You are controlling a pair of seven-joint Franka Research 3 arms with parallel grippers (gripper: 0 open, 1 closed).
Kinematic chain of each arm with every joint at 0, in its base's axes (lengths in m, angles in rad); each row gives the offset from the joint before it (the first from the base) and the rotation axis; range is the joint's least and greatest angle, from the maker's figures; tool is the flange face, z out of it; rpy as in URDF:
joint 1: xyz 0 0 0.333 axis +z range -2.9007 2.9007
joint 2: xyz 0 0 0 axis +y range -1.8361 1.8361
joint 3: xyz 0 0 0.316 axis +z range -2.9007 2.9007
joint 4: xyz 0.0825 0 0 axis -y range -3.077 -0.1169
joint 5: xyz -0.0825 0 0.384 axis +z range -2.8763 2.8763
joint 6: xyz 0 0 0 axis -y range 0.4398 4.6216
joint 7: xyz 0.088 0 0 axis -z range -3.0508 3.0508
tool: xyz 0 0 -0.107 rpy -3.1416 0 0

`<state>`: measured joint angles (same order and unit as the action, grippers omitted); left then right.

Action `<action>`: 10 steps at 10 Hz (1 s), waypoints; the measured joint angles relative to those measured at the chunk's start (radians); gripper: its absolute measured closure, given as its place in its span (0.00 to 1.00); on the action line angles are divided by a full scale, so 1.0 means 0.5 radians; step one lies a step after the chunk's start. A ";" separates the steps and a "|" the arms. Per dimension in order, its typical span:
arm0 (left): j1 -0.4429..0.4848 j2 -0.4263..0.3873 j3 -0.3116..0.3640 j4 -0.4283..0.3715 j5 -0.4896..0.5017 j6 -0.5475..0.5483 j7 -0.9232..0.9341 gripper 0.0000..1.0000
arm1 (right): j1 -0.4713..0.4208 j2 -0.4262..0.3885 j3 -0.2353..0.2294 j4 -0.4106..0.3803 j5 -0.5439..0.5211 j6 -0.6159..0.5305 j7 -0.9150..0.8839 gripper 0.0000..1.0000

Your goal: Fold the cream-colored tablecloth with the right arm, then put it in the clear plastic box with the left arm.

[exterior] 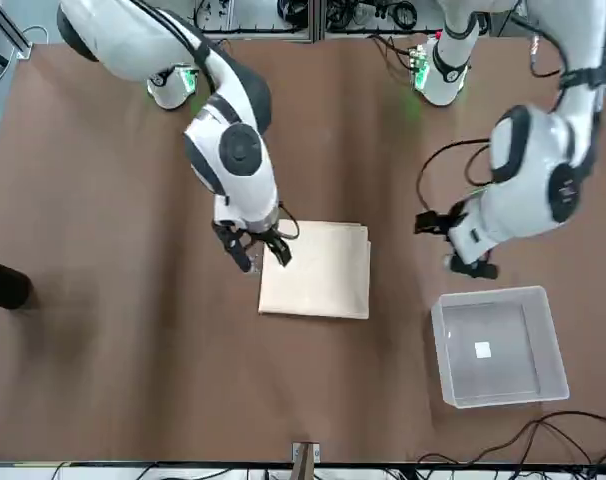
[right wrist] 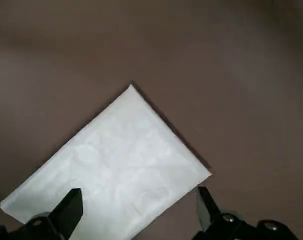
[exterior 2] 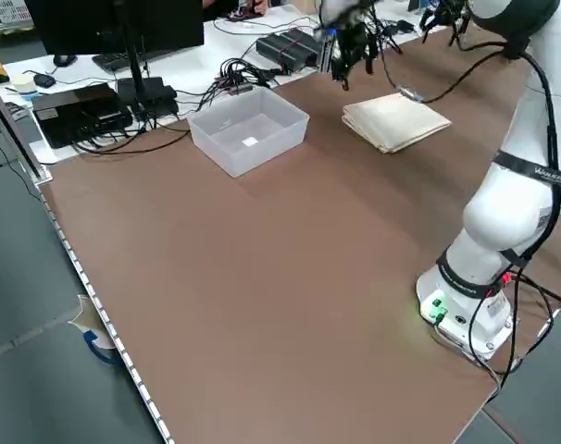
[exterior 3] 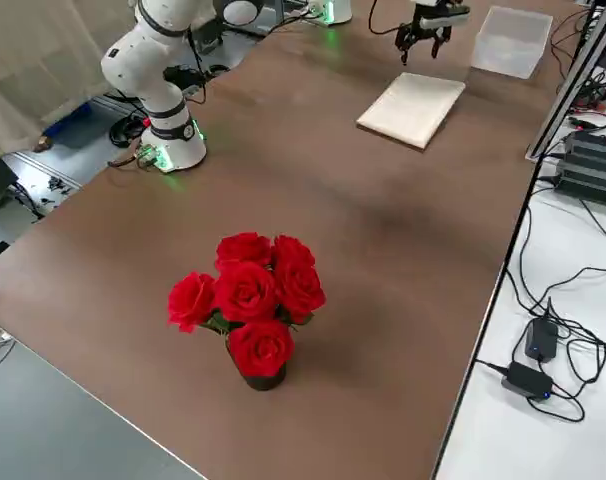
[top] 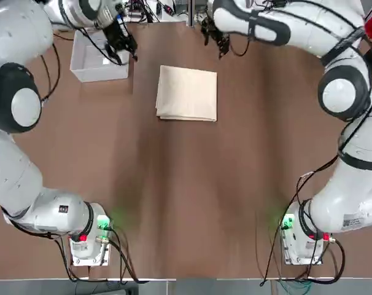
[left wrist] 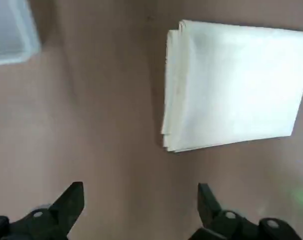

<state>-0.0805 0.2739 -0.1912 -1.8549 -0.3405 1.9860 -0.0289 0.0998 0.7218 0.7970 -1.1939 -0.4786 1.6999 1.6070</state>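
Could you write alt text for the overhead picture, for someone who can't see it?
A folded cream-colored tablecloth lies flat on a brown table, untouched. The clear plastic box sits to its left, under the left gripper; the right gripper hangs beyond the cloth.

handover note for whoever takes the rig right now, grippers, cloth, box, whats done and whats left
Left gripper: open, empty, between the clear plastic box and the cloth.
Right gripper: open, empty, near the cloth's far right corner.
Cream-colored tablecloth: lies flat on the brown table as a layered rectangle, beside the box, touched by neither gripper.
Box: holds only a small white label.
Done: cloth looks folded.
Left: left arm grasps the cloth and places it in the box.
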 joint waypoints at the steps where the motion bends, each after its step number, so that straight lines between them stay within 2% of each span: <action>1: 0.005 0.057 -0.049 -0.096 -0.027 0.213 0.000 0.00 | -0.075 -0.010 0.060 0.013 0.000 -0.087 -0.089 0.00; 3: 0.005 0.254 -0.175 -0.176 -0.038 0.678 -0.016 0.00 | -0.231 -0.013 0.171 0.017 0.000 -0.191 -0.249 0.00; 5: 0.006 0.474 -0.261 -0.173 -0.039 1.012 -0.024 0.00 | -0.367 -0.018 0.221 0.029 0.000 -0.219 -0.397 0.00; 8: 0.010 0.708 -0.360 -0.134 -0.039 1.363 -0.024 0.00 | -0.495 -0.059 0.233 0.136 -0.001 -0.357 -0.672 0.00; 10: 0.010 0.774 -0.405 -0.092 -0.039 1.412 -0.024 0.00 | -0.568 -0.078 0.230 0.220 -0.002 -0.441 -0.847 0.00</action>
<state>-0.0757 0.6610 -0.3936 -1.9008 -0.3599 2.6919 -0.0411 -0.1843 0.6828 0.9122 -1.0840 -0.4794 1.4794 1.1836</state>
